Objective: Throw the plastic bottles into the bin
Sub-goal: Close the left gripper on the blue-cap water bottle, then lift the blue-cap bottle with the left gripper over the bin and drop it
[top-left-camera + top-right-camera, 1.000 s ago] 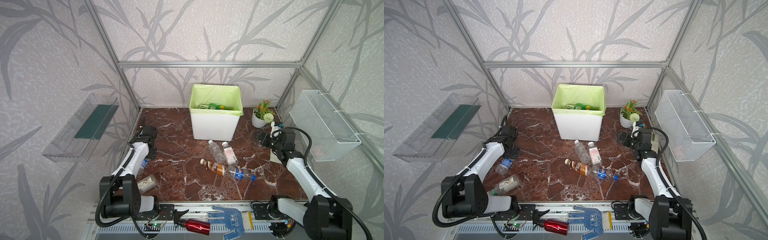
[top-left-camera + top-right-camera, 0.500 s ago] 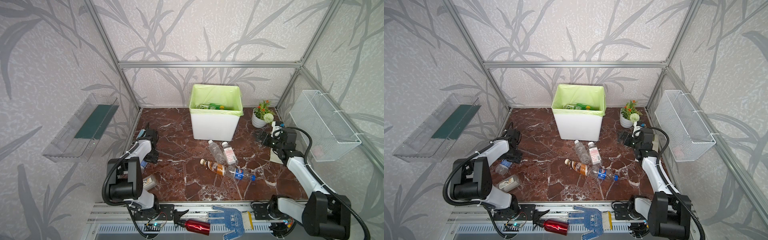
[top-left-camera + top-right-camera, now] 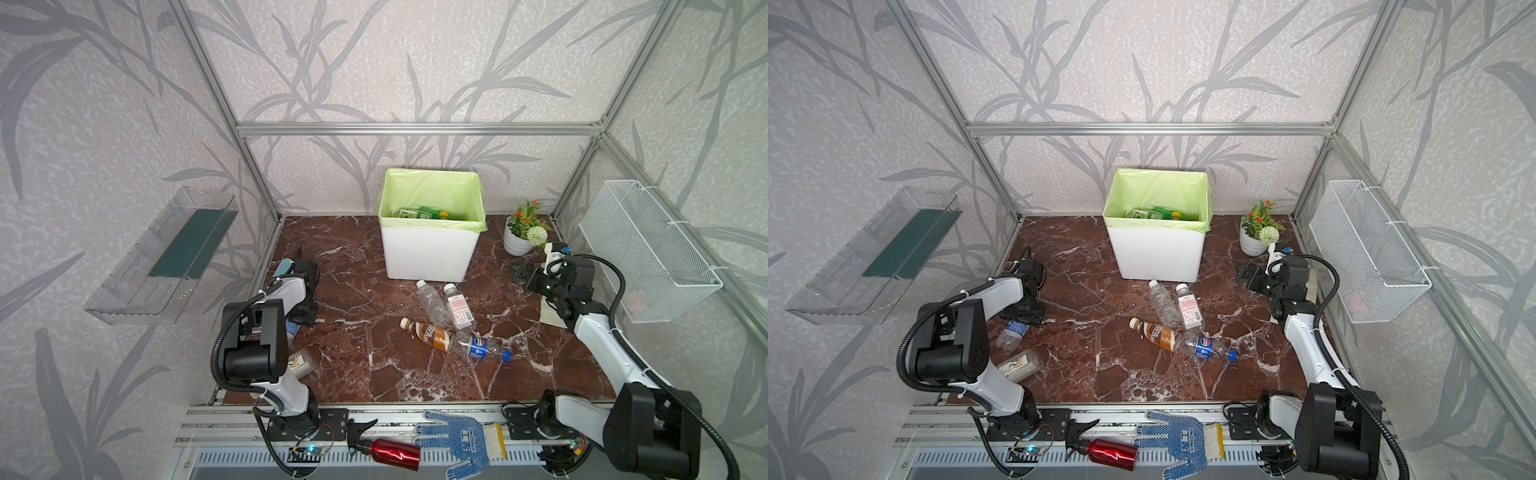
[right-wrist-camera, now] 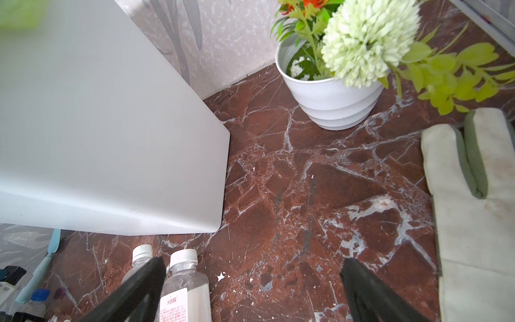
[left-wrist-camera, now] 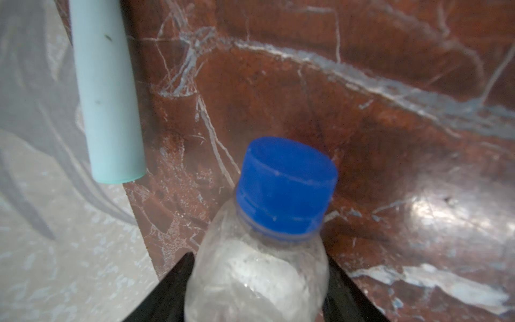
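On marble (image 3: 357,365), bent left arm's (image 3: 286,291) tool (image 5: 259,257) closes around bottle (image 5: 256,281).

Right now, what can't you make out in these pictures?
- Left wrist view: whether the left gripper grips the bottle; the frame edge cuts off its fingers.
- Both top views: what lies in the bin, mostly hidden by its wall.
- Top view: a pinkish thing in the basket, blurred by mesh.

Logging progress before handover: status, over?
Left gripper closing around blue-capped bottle, not yet lifted. Right gripper open, empty, beside bin. Pale blue tube near the bottle, not touching.
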You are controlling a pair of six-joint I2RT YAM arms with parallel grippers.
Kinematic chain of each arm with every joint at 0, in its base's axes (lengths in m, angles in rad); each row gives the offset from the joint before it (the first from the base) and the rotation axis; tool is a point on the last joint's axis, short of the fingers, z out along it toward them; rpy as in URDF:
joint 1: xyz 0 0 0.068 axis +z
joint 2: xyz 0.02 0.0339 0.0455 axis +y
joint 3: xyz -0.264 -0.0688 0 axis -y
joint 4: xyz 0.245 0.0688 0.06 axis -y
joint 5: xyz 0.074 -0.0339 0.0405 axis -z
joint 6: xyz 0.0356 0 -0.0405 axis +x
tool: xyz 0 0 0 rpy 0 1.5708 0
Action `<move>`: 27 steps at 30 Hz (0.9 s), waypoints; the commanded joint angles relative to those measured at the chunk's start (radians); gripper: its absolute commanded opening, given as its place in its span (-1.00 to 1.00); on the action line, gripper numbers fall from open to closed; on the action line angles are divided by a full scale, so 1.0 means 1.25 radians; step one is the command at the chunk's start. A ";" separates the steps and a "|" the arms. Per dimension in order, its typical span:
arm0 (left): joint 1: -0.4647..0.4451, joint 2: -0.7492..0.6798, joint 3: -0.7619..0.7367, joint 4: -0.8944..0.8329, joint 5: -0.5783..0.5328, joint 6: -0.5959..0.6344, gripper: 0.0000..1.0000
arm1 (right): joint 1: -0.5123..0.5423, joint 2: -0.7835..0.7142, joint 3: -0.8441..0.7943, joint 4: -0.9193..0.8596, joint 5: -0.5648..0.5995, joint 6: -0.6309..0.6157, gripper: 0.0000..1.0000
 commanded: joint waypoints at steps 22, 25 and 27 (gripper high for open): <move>-0.017 -0.323 0.297 0.059 0.288 -0.149 -0.46 | -0.021 -0.032 -0.002 -0.003 -0.002 0.004 0.98; -0.017 -0.405 0.360 0.186 0.376 -0.239 -0.46 | -0.024 -0.047 -0.002 -0.010 0.000 0.009 0.98; -0.017 -0.434 0.387 0.288 0.424 -0.308 -0.46 | -0.025 -0.057 -0.006 -0.010 0.002 0.016 0.98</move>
